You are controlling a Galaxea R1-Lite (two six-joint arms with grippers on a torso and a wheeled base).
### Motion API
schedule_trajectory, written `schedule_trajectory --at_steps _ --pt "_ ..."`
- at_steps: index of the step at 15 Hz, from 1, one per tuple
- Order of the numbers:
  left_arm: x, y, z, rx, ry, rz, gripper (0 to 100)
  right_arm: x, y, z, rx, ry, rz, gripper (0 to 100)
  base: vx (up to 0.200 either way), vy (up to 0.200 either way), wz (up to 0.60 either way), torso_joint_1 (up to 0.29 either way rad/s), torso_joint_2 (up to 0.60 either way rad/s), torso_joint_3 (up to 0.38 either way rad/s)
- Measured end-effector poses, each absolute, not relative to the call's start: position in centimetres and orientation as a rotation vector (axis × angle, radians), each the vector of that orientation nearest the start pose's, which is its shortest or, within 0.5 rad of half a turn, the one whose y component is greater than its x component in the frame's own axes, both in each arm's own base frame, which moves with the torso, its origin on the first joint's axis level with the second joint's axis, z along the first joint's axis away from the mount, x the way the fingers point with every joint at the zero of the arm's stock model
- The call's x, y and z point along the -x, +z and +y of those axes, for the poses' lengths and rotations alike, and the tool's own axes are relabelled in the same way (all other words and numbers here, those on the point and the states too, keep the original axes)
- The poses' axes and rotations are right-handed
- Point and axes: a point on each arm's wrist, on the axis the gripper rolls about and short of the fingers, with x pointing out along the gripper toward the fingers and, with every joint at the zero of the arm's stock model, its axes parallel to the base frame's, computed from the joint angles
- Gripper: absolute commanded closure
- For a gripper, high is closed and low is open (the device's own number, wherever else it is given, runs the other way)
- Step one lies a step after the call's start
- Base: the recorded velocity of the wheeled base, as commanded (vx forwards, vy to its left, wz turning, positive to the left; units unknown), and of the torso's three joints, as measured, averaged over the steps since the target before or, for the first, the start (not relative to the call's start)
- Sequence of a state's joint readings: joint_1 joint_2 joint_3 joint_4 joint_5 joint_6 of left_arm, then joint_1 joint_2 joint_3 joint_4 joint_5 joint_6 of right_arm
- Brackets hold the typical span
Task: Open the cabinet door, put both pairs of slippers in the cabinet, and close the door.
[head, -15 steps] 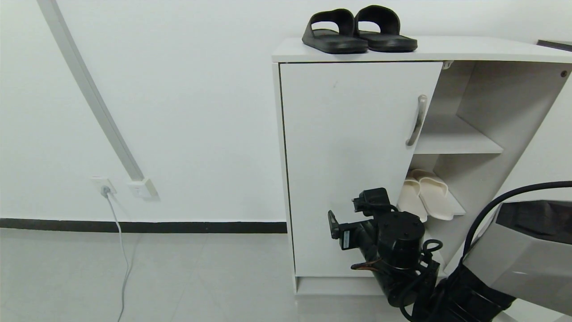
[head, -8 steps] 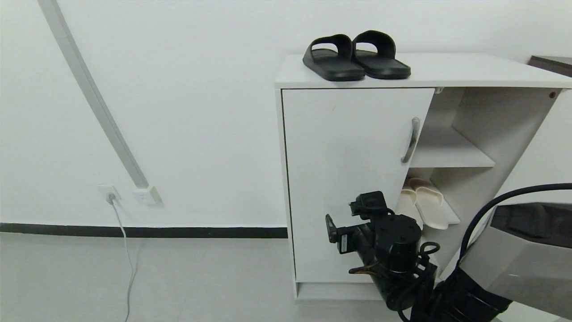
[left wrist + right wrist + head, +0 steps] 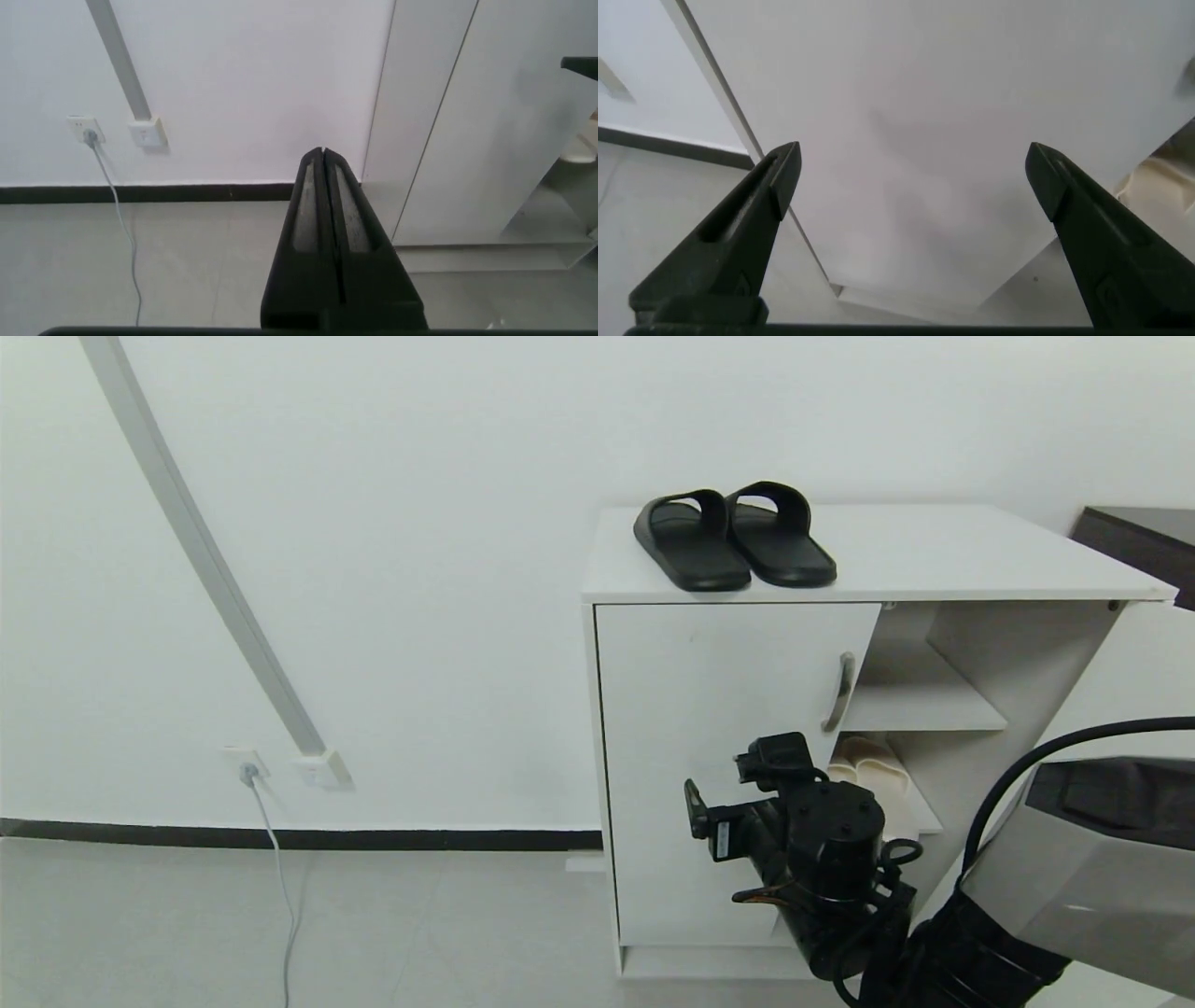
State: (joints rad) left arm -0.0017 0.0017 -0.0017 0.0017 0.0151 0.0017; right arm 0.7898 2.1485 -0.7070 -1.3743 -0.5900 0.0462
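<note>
A white cabinet (image 3: 868, 555) stands against the wall. Its left door (image 3: 709, 756) is closed, with a metal handle (image 3: 838, 693). The right half stands open. Black slippers (image 3: 735, 538) lie on the cabinet's top. Cream slippers (image 3: 868, 770) rest on the lower shelf inside the open half. My right gripper (image 3: 910, 187) is open with nothing in it, low down and close in front of the closed door (image 3: 952, 140); the cream slippers (image 3: 1167, 182) lie just beside it. My left gripper (image 3: 322, 159) is shut and holds nothing, low over the floor to the left of the cabinet (image 3: 486, 121).
A wall socket with a hanging cable (image 3: 247, 772) and a slanted cable duct (image 3: 187, 541) are on the wall to the left. A dark piece of furniture (image 3: 1139, 537) stands to the right of the cabinet. Open grey floor (image 3: 280, 924) lies to the left.
The head camera has moved, so the cabinet and wall sit lower in the picture and more of the cabinet's top shows. The right arm holds its pose.
</note>
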Motion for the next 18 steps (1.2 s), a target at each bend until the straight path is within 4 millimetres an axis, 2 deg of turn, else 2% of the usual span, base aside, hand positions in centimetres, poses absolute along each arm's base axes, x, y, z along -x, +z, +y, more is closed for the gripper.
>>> schedule_trajectory --at_steps 9,18 --pt "2.28 7.59 0.04 -0.002 0.013 0.001 100 -26.04 7.99 24.49 0.008 0.198 0.055 0 0.000 0.000 0.00 0.188 -0.50 -0.318" --pt "2.28 7.59 0.04 -0.004 0.013 0.001 100 -25.90 7.71 24.30 0.017 0.220 0.068 0 0.000 0.000 0.00 0.242 -0.57 -0.328"
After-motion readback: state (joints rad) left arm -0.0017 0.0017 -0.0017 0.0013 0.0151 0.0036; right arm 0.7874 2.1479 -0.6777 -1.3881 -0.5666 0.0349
